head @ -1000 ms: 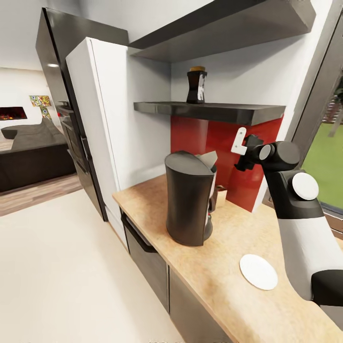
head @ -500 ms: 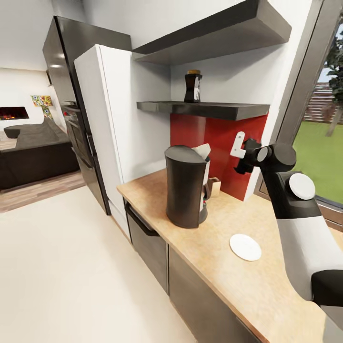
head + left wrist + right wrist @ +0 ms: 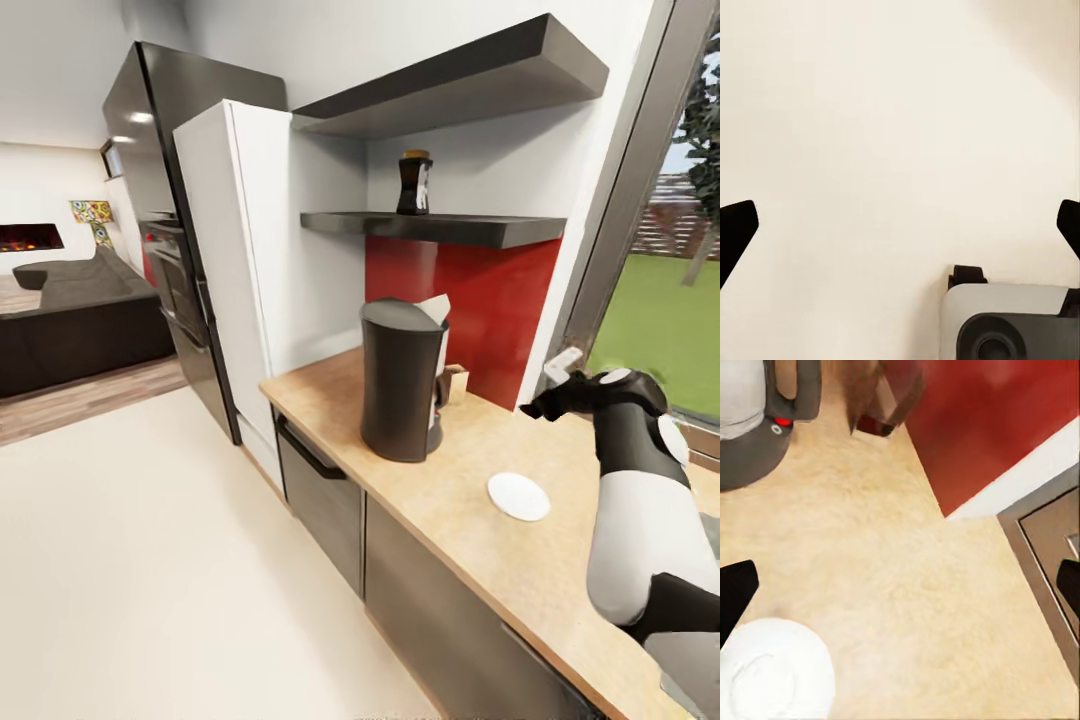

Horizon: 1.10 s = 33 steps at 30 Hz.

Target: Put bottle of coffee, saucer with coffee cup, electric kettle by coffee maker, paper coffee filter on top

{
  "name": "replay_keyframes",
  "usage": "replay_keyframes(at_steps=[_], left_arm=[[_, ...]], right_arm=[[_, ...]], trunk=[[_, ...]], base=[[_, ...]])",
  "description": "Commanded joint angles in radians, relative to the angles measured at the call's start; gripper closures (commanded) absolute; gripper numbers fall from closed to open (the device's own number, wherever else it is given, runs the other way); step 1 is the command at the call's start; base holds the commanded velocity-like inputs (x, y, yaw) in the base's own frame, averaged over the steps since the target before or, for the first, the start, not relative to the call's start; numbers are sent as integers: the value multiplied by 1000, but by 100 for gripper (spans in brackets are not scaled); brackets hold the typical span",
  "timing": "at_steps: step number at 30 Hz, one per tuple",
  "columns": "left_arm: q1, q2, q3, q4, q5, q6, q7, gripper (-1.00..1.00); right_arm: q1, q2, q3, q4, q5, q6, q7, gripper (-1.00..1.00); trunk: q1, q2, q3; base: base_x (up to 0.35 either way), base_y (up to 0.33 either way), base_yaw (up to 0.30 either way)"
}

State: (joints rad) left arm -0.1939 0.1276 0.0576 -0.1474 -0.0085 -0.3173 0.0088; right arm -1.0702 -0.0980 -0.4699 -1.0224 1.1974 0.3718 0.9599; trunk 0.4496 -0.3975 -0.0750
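We see the coffee maker [image 3: 403, 380] standing mid-frame on the worktop [image 3: 470, 520], with the white saucer [image 3: 518, 496] lying to its lower right, apart from it. The bottle of coffee [image 3: 414, 184] sits on the kitchen shelf [image 3: 440, 228] in the upper centre. Our right gripper [image 3: 900, 585] hovers over the worktop, jaws spread and empty. Our left gripper [image 3: 900, 225] is likewise spread above the pale floor [image 3: 870, 112].
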Motion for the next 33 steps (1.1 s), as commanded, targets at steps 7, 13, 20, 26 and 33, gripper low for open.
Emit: replay_keyframes(at_steps=[7,13,20,26,33], left_arm=[[-1,-2,6,0,-1,-5,-1,-100],[-1,-1,2,0,-3,-15,-1,-100],[-1,0,4,0,-4,-23,-1,-100],[-1,-1,7,0,-3,-23,-1,-100],[-1,-6,7,-1,0,-23,-1,-100]], right_arm=[[161,39,-71,0,-245,-49,-59,-100],[354,199,-79,0,-478,-289,-605,-100],[498,273,-77,13,-497,-485,-945,-100],[582,273,-76,225,-486,-776,-1025,-100],[694,273,-75,403,-365,-1067,-1028,-100]], trunk=[[0,-2,-2],[0,-2,-2],[0,-2,-2],[0,-2,-2],[0,-2,-2]], base=[[-140,264,0],[-146,280,0],[-146,281,0],[-121,234,0],[-14,27,0]])
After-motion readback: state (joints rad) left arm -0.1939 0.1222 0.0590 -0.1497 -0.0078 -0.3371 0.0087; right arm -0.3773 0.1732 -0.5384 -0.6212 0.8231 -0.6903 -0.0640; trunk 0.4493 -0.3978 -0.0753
